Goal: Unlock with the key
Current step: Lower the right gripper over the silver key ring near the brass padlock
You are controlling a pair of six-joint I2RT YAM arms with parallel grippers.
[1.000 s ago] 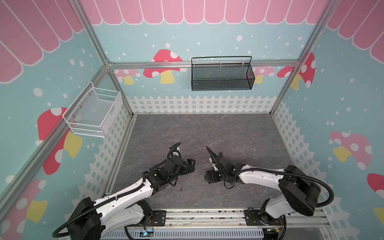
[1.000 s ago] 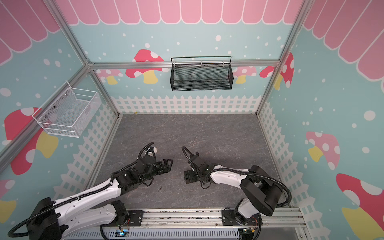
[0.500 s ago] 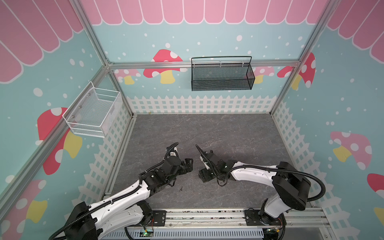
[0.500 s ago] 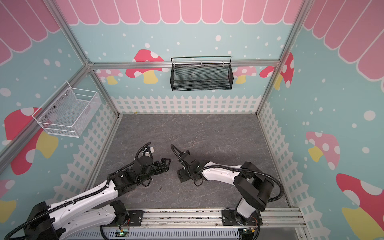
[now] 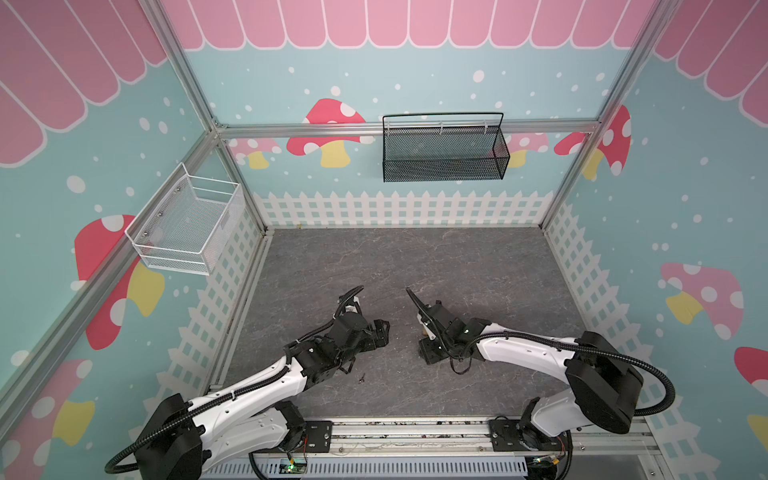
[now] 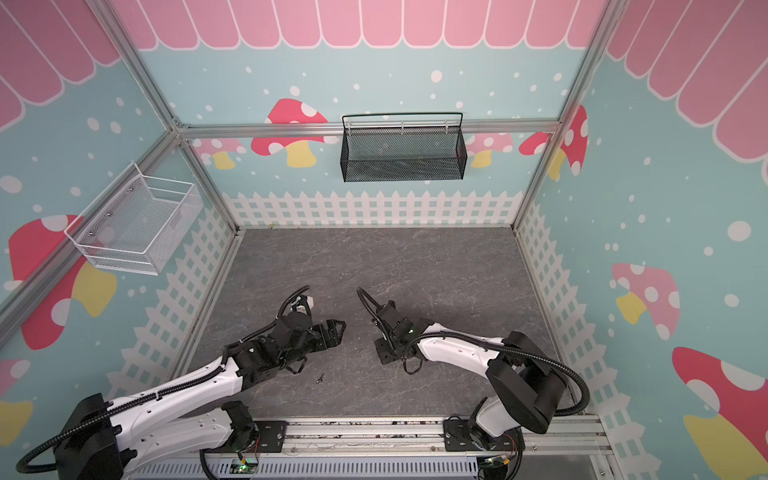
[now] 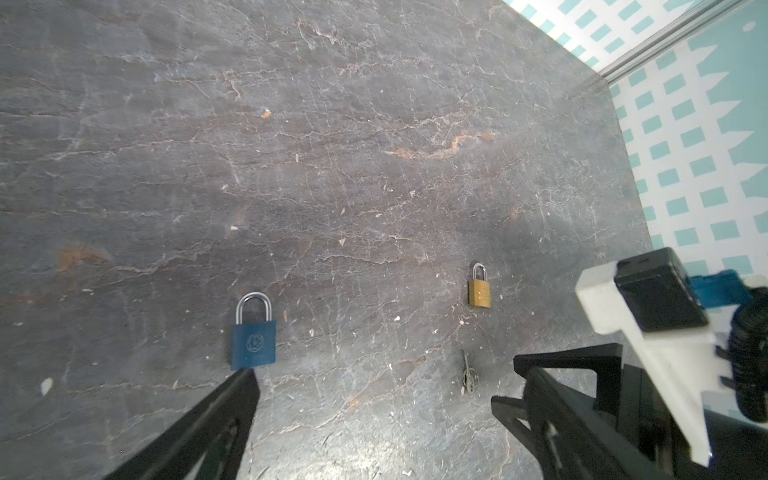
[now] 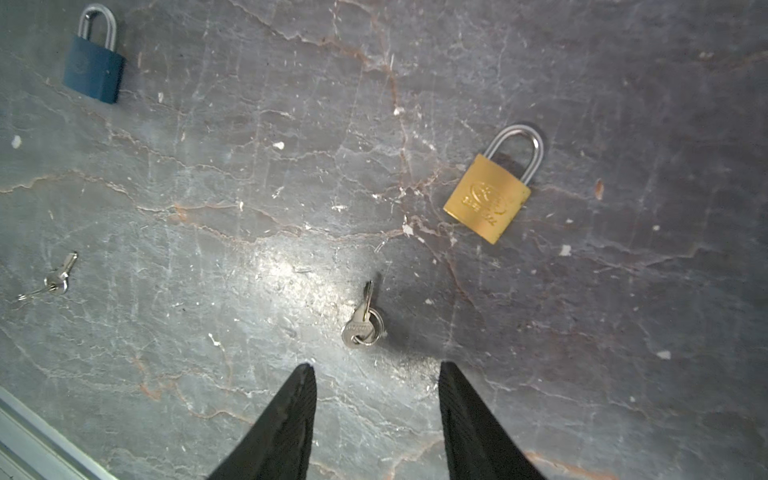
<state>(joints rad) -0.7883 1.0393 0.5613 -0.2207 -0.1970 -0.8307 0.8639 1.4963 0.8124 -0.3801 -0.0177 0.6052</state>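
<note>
Right gripper [image 8: 375,365]: yours has narrowed since a second ago; half open, empty;
Key [image 8: 360,324]: lies just ahead of it, untouched;
Left gripper [image 7: 382,368]: wide, empty, beside blue padlock [image 7: 253,343]

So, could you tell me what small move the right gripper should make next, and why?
Probably ease the right gripper forward and down until its fingertips straddle the ringed key. The key lies just ahead of the tips, not yet between them, the jaws stand apart and empty, and the brass padlock lies nearby.
</note>
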